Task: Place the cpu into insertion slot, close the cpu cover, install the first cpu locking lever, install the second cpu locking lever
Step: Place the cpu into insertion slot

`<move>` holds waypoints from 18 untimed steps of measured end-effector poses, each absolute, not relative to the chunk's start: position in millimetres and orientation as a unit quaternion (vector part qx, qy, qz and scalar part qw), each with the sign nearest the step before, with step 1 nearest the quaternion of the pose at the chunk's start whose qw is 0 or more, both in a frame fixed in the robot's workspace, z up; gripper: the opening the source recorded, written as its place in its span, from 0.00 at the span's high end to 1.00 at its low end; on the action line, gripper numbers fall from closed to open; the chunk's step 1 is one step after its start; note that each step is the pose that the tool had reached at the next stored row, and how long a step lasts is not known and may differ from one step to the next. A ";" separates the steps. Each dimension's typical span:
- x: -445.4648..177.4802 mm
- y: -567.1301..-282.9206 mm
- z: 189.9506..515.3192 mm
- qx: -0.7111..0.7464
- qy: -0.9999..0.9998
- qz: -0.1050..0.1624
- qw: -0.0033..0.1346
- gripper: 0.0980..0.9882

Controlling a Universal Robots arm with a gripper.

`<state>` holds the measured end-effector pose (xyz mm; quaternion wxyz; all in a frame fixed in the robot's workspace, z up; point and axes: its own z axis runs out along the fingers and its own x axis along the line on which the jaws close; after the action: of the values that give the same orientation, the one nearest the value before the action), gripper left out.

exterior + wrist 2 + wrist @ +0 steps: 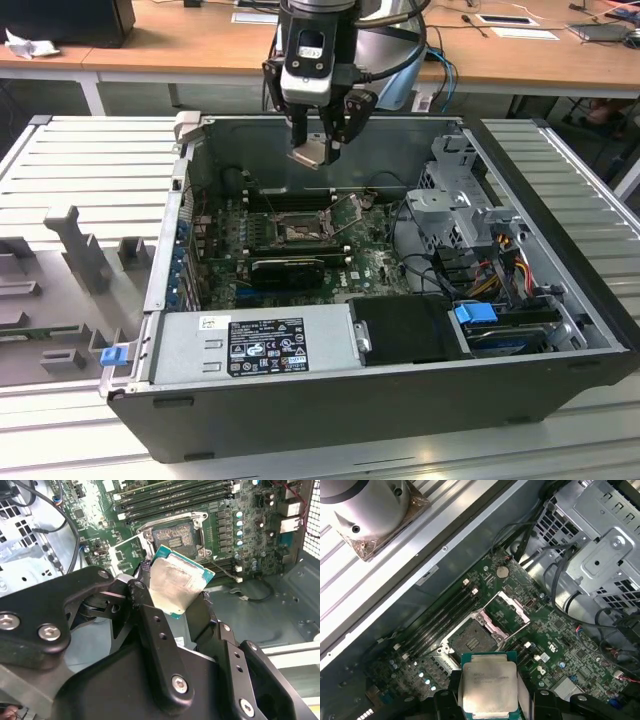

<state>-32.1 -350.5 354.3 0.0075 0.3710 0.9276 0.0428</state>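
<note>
My gripper hangs above the open computer case, shut on the cpu, a pale silvery square chip held tilted by two opposite edges. In both wrist views the cpu sits between the black fingers, well above the motherboard. The insertion slot lies below with its dark centre bare. The cpu cover is swung up, standing open beside the slot.
Long black memory slots run beside the socket. A power supply fills the case's near side, and a drive cage with cables stands at the exterior view's right. A grey fixture tray lies outside the case.
</note>
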 end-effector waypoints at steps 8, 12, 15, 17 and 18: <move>-32.2 -350.5 348.0 0.402 0.914 0.041 0.009 0.52; -32.2 -350.5 347.2 0.442 0.896 0.041 0.011 0.52; -32.2 -350.5 347.1 0.458 0.888 0.041 0.012 0.52; -32.2 -350.5 346.9 0.472 0.880 0.040 0.013 0.52; -32.2 -350.5 346.9 0.477 0.878 0.040 0.013 0.52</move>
<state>-32.2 -350.5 346.9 0.0128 0.4768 0.8780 0.0404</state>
